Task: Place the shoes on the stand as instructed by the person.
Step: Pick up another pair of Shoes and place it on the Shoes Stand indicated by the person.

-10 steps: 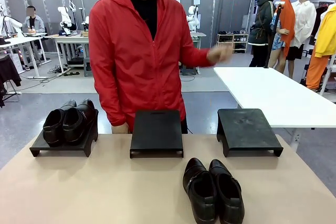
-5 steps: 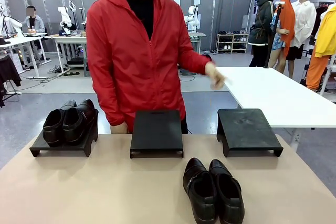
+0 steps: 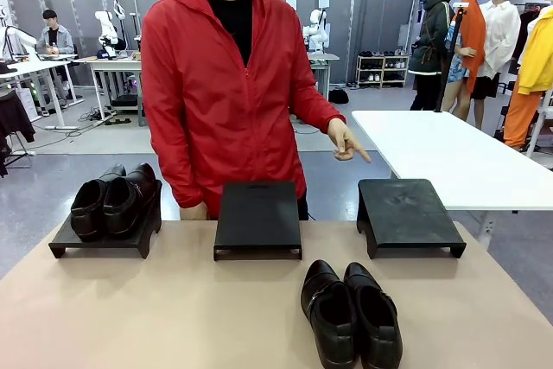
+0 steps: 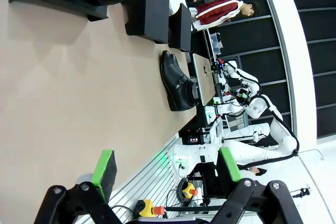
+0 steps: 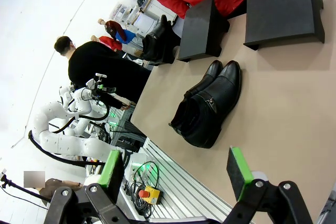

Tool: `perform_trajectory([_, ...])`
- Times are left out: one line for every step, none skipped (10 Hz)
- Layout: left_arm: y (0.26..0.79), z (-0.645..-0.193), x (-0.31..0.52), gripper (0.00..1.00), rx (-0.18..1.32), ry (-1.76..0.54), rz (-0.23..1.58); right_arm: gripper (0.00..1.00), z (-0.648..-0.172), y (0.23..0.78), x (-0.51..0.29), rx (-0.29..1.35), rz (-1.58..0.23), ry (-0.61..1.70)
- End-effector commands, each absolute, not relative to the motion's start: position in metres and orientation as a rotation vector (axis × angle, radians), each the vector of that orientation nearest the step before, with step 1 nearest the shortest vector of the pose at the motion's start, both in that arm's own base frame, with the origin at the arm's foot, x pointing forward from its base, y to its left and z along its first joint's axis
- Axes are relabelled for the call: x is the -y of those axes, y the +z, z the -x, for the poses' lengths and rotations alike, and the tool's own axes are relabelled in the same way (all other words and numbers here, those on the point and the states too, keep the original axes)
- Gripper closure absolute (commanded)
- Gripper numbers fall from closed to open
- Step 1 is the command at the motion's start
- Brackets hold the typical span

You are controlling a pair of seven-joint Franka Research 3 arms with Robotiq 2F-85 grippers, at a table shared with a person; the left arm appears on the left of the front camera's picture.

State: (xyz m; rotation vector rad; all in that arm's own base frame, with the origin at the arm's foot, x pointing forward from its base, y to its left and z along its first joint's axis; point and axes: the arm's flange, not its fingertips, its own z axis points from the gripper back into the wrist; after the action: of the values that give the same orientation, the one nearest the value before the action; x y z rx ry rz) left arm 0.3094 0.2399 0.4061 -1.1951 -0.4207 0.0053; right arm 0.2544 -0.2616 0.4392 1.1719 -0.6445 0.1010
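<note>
- Front view: across the table (image 3: 173, 317), the person (image 3: 229, 84) in a red jacket, one hand (image 3: 346, 140) out to the side, index finger aimed down toward the right stand (image 3: 406, 213).
- Between the outer two, the middle stand (image 3: 257, 218), a black sloped top.
- On the left stand (image 3: 95, 246), a pair of shoes (image 3: 117, 200), side by side and touching.
- On the table's near side, just right of centre, the second pair (image 3: 350, 313), touching each other, toes toward the stands, apart from all three.
- Left wrist view: left gripper (image 4: 167, 169) with jaws spread wide, gripping nothing, over bare tabletop.
- Right wrist view: right gripper (image 5: 175, 174) likewise spread and empty, the second pair ahead of it.
</note>
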Motion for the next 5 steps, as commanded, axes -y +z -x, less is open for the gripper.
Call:
perform_trajectory([0.407,-0.305,-0.238,0.03,0.433,-0.017,1.204,0.00,-0.255,0.440,0.263,0.666,-1.176,0.121])
perform_trajectory([0.407,-0.305,-0.238,0.03,0.433,-0.017,1.204,0.00,-0.255,0.440,0.263,0.666,-1.176,0.121])
perform_trajectory([0.407,-0.305,-0.238,0.03,0.433,-0.017,1.204,0.00,-0.254,0.439,0.262,0.645,-1.172,0.101])
perform_trajectory([0.407,-0.305,-0.238,0.03,0.433,-0.017,1.204,0.00,-0.255,0.449,0.253,0.614,-1.109,0.095])
perform_trajectory([0.407,-0.305,-0.238,0.03,0.433,-0.017,1.204,0.00,-0.254,0.464,0.232,0.562,-1.044,0.135])
